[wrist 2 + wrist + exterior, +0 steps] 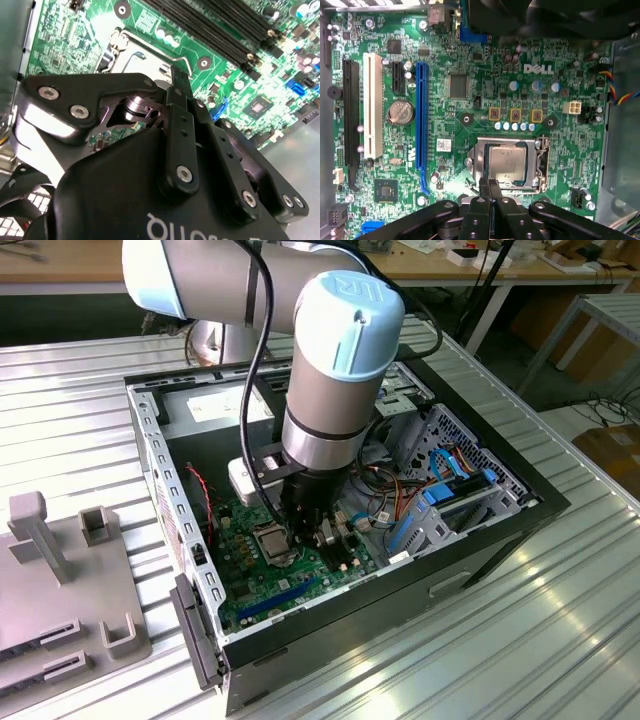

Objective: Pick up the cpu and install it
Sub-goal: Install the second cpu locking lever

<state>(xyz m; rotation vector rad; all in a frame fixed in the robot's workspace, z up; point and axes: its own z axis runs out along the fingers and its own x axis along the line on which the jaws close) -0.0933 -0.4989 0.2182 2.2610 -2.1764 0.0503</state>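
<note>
So the cpu point(507, 164) already sits in the socket point(540, 162) on the motherboard point(470, 65), silver lid facing up, and the socket's metal frame looks down flat over its edges. The gripper point(489, 186) is right at the chip's 6 o'clock edge in the first wrist view, its two fingers point(485, 192) pressed flat together with nothing between them, so it's clenched and empty as far as I can see. From the exterior view the arm point(335, 390) stands straight down into the open pc case point(500, 530), tool tip just beside the socket. My read: the placing part is done and we're in the seat-and-lock stage. Whatever follows calls for small, careful motion, since the pins underneath don't forgive a sideways nudge.
</note>
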